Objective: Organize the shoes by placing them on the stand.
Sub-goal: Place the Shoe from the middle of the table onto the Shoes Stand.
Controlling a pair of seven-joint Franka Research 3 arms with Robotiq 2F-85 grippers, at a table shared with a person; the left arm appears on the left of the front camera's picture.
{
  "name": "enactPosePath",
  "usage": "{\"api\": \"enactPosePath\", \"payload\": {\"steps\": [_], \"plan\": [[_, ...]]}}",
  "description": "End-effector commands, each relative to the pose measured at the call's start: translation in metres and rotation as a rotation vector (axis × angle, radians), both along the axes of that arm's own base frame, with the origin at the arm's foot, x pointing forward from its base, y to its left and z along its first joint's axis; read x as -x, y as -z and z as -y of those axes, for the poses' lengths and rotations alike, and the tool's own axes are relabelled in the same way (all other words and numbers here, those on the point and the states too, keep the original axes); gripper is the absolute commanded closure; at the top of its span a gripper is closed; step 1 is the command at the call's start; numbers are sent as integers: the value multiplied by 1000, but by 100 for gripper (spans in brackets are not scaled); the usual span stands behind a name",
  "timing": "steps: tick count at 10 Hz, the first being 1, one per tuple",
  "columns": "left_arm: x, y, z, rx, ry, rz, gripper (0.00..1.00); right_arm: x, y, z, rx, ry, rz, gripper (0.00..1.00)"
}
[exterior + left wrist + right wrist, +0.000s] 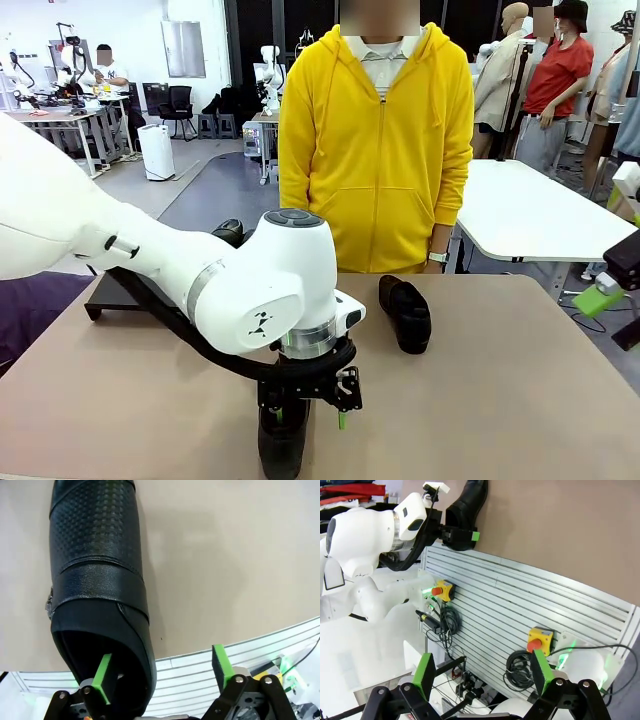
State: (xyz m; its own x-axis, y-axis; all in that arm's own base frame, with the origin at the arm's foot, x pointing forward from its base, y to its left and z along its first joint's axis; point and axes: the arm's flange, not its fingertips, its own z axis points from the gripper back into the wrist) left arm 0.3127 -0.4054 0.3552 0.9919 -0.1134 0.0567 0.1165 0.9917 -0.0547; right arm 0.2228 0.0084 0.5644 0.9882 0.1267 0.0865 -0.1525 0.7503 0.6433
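Front view has the tan table [520, 380] as its widest thing. The left arm [150, 260] is next, coming in from the left and turning its wrist straight down at the near edge. Behind that arm, at the far left of the table, lies the stand [108, 292], largely hidden. A far shoe [405, 314] rests on the bare top in front of the person [376, 150], well apart from the stand. The near shoe [281, 448] sits at the near edge, directly under the left gripper [310, 415].

From the left wrist, the near shoe [97, 580] runs lengthwise straight away from the fingers, heel opening closest and toe farthest. One green pad [102, 677] is down inside the opening. The other pad [220, 662] hangs outside over bare table, clear of the leather. The jaws thus straddle one side wall, spread wide and pinching nothing yet.

Closing should catch that wall. The stand then lies away and to the left, which suits this arm.

The right gripper [482, 672] is spread and empty, off the table's side.
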Motion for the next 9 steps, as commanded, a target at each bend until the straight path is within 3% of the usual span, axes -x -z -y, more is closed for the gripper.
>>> {"api": "enactPosePath", "payload": {"steps": [1, 9], "plan": [[-3, 0, 3, -22, -29, 46, 100, -1, -4, 2, -1, -8, 4, 0], [-5, -1, 0, -27, -9, 95, 100, -1, -4, 2, -1, -8, 4, 0]]}}
